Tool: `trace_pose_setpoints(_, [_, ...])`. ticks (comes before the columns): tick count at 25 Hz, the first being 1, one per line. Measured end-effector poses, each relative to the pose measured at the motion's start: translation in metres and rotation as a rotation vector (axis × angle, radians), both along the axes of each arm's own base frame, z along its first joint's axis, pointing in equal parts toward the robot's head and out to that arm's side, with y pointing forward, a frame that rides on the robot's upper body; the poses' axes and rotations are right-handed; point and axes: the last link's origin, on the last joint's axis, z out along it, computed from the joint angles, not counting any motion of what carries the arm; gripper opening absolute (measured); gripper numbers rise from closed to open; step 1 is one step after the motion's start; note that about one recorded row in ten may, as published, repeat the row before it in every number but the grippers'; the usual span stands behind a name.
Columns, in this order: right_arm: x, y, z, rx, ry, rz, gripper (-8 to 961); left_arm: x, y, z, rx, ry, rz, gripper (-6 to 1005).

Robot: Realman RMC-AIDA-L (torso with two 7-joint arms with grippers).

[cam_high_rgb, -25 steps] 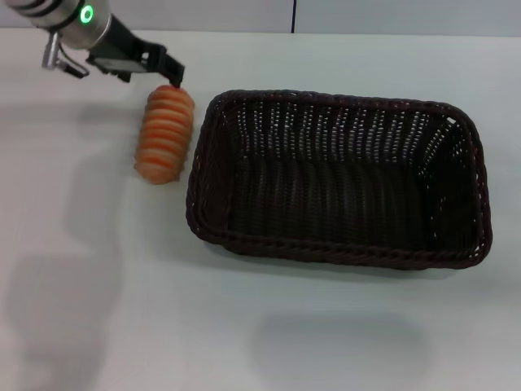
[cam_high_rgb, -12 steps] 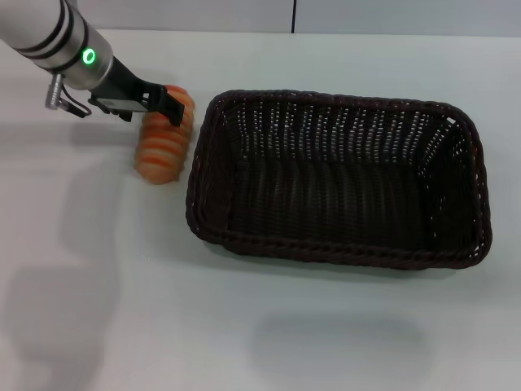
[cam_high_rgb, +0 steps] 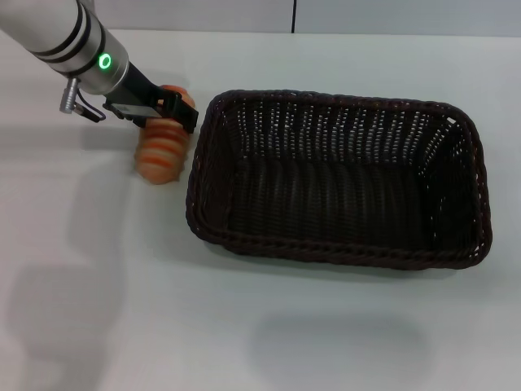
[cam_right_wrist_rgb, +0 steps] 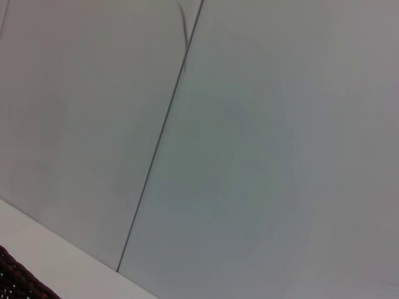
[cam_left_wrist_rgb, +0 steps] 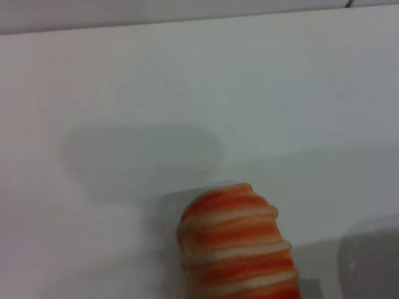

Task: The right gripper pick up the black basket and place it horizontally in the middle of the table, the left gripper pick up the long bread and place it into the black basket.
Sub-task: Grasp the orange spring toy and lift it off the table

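The long bread [cam_high_rgb: 159, 156], an orange-brown ribbed loaf, lies on the white table [cam_high_rgb: 122, 285] just left of the black basket [cam_high_rgb: 338, 191]. The left gripper [cam_high_rgb: 169, 116], on the arm with the green ring light, is open and sits low over the loaf's far half, with its fingers on either side. The near end of the loaf shows below the gripper. The left wrist view shows one end of the bread [cam_left_wrist_rgb: 240, 246] on the table. The basket stands lengthwise across the middle of the table and is empty. A corner of its rim shows in the right wrist view [cam_right_wrist_rgb: 14, 281]. The right gripper is out of view.
The table's far edge meets a grey wall [cam_high_rgb: 326, 15]. The left arm's shadow [cam_high_rgb: 73, 269] falls on the table at the front left. The right wrist view shows mostly the wall [cam_right_wrist_rgb: 249, 124].
The left gripper has moved back and to the right, coming down from the loaf's far tip onto its far half. The bread and the basket have stayed in place.
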Motion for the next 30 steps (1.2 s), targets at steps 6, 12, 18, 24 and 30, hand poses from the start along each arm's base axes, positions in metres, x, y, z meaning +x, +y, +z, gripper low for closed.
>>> trace_pose_setpoints(6, [-0.001,0.001,-0.001,-0.003,-0.004,0.004,514,-0.007,-0.002,-0.003,0.002,-0.001,0.013,790])
trace_pose_setpoints(12, [-0.003,0.001,-0.002,-0.01,-0.014,0.01,514,-0.013,-0.003,-0.007,0.001,0.001,0.022,788])
trace_pose_setpoints(18, [-0.004,0.002,-0.002,-0.012,-0.012,0.016,515,-0.013,-0.003,-0.006,0.004,0.003,0.022,786])
trace_pose_setpoints(24, [-0.006,0.003,-0.003,-0.015,-0.011,0.022,515,-0.011,-0.005,-0.009,-0.039,0.06,-0.018,784])
trace_pose_setpoints(30, [-0.007,0.004,-0.004,-0.019,-0.011,0.027,516,-0.011,-0.005,-0.008,-0.036,0.072,-0.033,680])
